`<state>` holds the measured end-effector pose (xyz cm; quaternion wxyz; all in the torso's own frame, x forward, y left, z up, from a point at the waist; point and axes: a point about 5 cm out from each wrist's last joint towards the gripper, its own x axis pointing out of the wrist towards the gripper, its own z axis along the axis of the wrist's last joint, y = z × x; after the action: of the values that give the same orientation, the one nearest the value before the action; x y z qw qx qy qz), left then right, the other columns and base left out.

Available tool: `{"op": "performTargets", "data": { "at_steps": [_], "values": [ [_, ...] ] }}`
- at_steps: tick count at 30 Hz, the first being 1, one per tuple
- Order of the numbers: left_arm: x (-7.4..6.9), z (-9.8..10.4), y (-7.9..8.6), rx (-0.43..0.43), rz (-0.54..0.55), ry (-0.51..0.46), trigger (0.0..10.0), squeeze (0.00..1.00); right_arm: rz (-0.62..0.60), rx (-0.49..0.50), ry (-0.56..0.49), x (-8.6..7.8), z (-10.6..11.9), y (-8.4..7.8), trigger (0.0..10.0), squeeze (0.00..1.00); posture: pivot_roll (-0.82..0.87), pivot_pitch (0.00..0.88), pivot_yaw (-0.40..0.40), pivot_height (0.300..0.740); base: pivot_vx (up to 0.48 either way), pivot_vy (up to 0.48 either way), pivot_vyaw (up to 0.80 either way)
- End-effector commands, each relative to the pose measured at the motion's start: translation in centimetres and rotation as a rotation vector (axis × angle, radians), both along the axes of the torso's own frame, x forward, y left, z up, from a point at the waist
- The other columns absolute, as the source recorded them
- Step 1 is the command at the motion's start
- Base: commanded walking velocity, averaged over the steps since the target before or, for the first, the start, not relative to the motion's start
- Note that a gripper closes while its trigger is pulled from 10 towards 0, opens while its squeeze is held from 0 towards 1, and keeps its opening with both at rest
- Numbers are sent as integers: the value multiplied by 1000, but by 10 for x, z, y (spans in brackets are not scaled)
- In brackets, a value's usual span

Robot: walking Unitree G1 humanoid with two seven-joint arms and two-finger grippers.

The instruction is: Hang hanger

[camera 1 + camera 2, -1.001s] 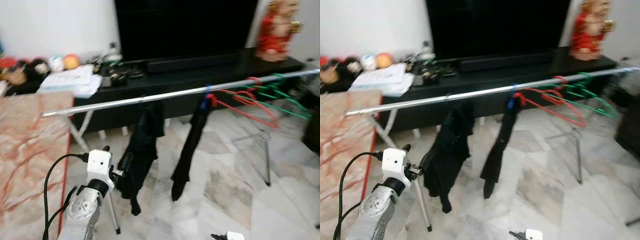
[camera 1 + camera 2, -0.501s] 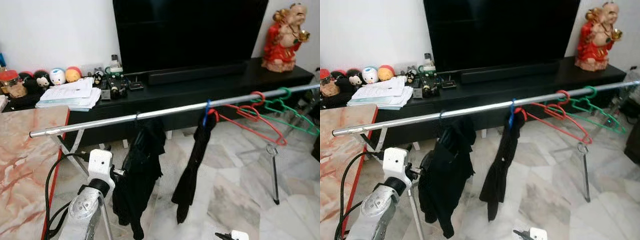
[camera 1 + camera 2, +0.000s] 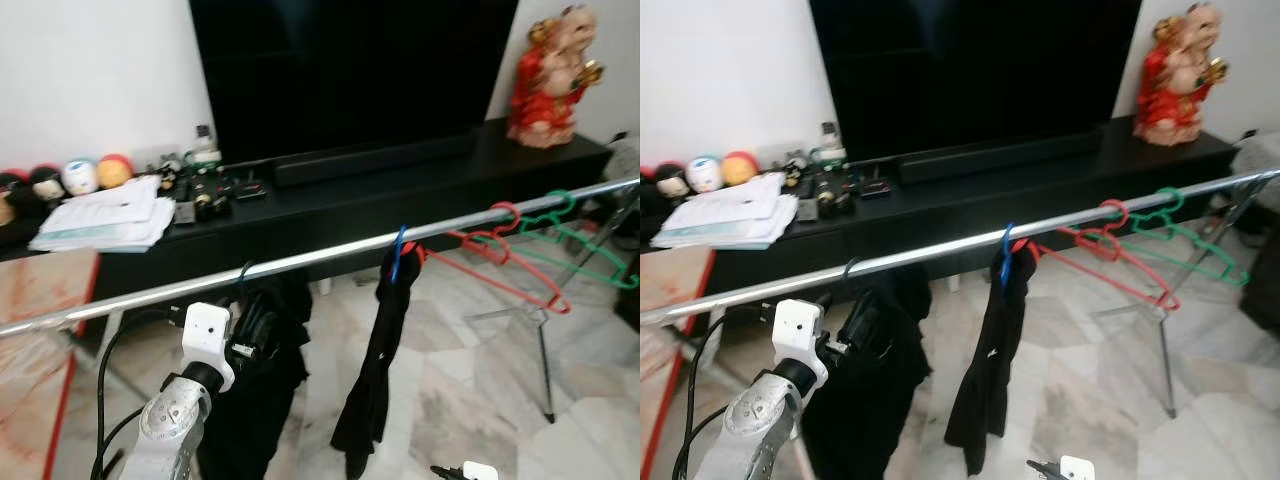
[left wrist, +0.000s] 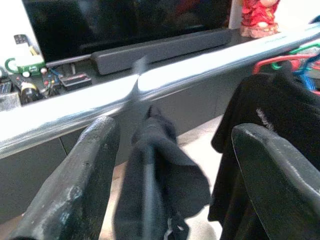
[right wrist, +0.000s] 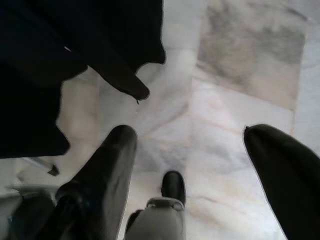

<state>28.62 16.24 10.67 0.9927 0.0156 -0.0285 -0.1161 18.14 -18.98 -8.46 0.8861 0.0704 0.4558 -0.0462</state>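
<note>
Standing against the white wall, a large black television (image 3: pixel 350 70) rises over a long black console (image 3: pixel 400 185), which carries a soundbar, a stack of papers (image 3: pixel 100 215), small round toys and a red figurine (image 3: pixel 548 65). A silver rail (image 3: pixel 320 258) crosses the room in front of the console, above a marble floor (image 3: pixel 470 370). Two black garments hang from it: one (image 3: pixel 262 390) near the left arm, another (image 3: pixel 378 375) on a blue hook at mid-rail. Farther toward the robot's right, a red hanger (image 3: pixel 505 268) and a green hanger (image 3: pixel 585 250) hang on the rail, side by side and bare.

The left gripper (image 4: pixel 170 180) is raised just below the rail, fingers spread wide apart, with the nearer black garment and its thin hanger hook between them; contact with the fingers cannot be confirmed. The right gripper (image 5: pixel 192 165) hangs low over the floor, fingers apart, holding nothing.
</note>
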Motion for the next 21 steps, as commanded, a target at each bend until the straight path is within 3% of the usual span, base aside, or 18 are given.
{"op": "performTargets", "data": {
  "at_steps": [1, 7, 15, 21],
  "values": [
    [0, -5, 6, 34, 6, 44, 10000, 0, 7, 12, 3, 1, -1, 6, 10000, 0, 108, 37, 28, 740, 0, 0, 0],
    [0, -6, 7, 63, 4, 54, 10000, 0, 22, 10, 3, 1, 0, 6, 10000, 0, 106, 35, 28, 740, 0, 0, 0],
    [4, -11, 22, 176, 87, 107, 10000, 0, 30, 10, 2, 2, 0, 6, 10000, 0, 111, 34, 22, 740, 0, 0, 0],
    [20, -9, 8, 207, -5, 128, 10000, 0, 41, 3, 3, 3, 1, 6, 10000, 0, 105, 29, 24, 740, 0, 0, 0]
  ]
}}
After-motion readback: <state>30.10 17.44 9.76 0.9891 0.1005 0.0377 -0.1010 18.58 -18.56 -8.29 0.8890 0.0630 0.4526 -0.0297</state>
